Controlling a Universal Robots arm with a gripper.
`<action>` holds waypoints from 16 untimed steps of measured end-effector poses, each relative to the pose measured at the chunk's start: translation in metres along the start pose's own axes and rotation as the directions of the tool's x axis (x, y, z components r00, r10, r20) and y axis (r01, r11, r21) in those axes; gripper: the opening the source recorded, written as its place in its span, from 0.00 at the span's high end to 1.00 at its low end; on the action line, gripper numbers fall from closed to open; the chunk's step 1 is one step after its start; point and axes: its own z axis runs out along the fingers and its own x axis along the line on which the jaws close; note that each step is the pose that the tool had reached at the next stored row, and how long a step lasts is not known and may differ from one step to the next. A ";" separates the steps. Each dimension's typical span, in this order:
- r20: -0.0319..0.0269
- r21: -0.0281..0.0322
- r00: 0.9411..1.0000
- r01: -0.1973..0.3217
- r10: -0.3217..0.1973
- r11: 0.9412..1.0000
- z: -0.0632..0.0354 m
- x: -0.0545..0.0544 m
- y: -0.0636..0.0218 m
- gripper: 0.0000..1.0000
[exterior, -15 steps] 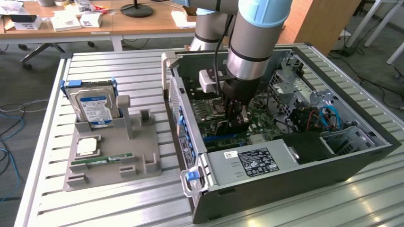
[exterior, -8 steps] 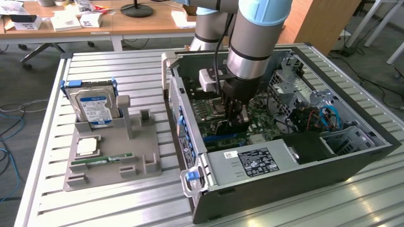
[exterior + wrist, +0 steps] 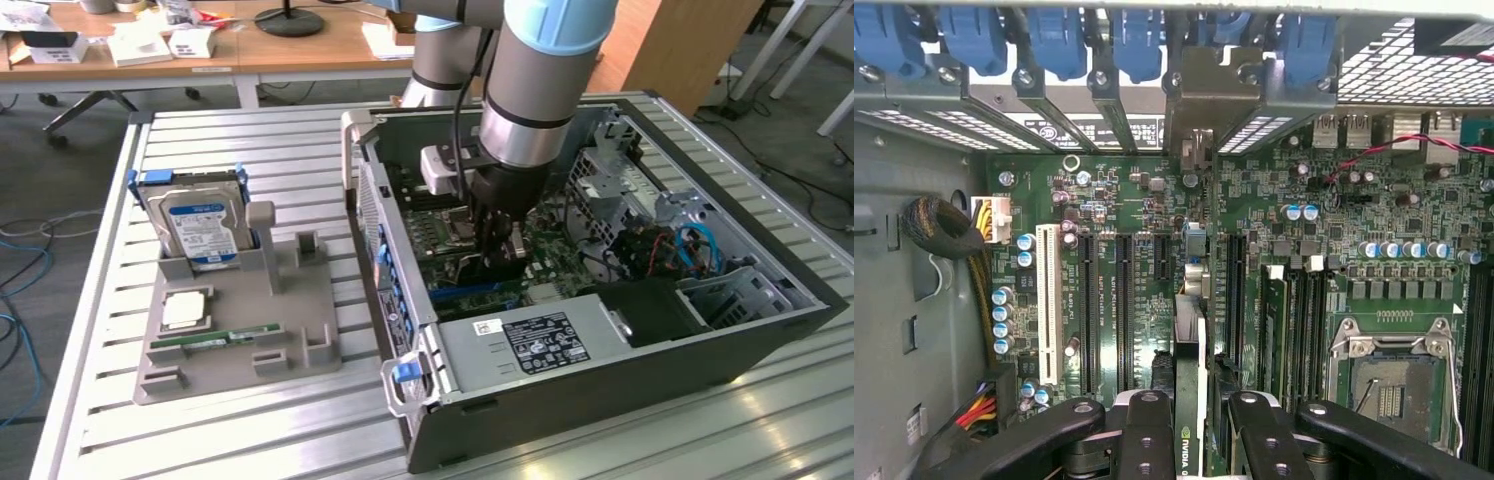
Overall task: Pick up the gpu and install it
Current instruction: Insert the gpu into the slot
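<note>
Fingers (image 3: 1149,430) of the black metal gripper (image 3: 1189,425) are clamped on the slim, rectangular, black-faced gpu (image 3: 1191,340). It stands edge-on among long black slots on the glossy green motherboard (image 3: 1254,200), inside the open dark steel case (image 3: 601,400). In the exterior view, a matte grey plastic tray (image 3: 300,300) sits at nine o'clock from the case.

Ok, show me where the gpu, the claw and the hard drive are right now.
gpu (image 3: 1190,335): wrist view, on the card's thin edge facing the camera.
claw (image 3: 1199,405): wrist view, midway between its fingertips, shut on the card.
hard drive (image 3: 200,228): exterior view, on its blue label.
</note>
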 end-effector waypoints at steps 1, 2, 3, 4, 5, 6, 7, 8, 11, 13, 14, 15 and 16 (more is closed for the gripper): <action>0.000 0.000 1.000 0.001 -0.001 1.000 0.0000 0.000 0.0000 0.74; 0.000 0.000 1.000 0.001 -0.001 1.000 0.0001 0.000 0.0000 0.74; 0.000 0.000 1.000 0.001 -0.001 1.000 0.0002 0.000 0.0000 0.74; 0.000 0.000 1.000 0.001 -0.001 1.000 0.0003 0.000 0.0000 0.74; 0.001 0.000 1.000 0.002 -0.002 1.000 0.0006 0.000 0.0000 0.74; 0.002 0.000 1.000 0.002 -0.002 1.000 0.0006 0.000 0.0000 0.74; 0.002 0.000 1.000 0.002 -0.002 1.000 0.0007 0.000 0.0000 0.74; 0.002 0.000 1.000 0.002 -0.002 1.000 0.0007 0.000 0.0001 0.74; 0.002 0.000 1.000 0.002 -0.002 1.000 0.0009 0.000 0.0001 0.74; 0.002 0.000 1.000 0.002 -0.002 1.000 0.0010 0.000 0.0001 0.74; 0.002 0.000 1.000 0.002 -0.002 1.000 0.0012 0.000 0.0001 0.74; 0.002 0.000 1.000 0.002 -0.002 1.000 0.0013 0.000 0.0001 0.74; 0.002 0.000 1.000 0.002 -0.002 1.000 0.0015 0.000 0.0001 0.74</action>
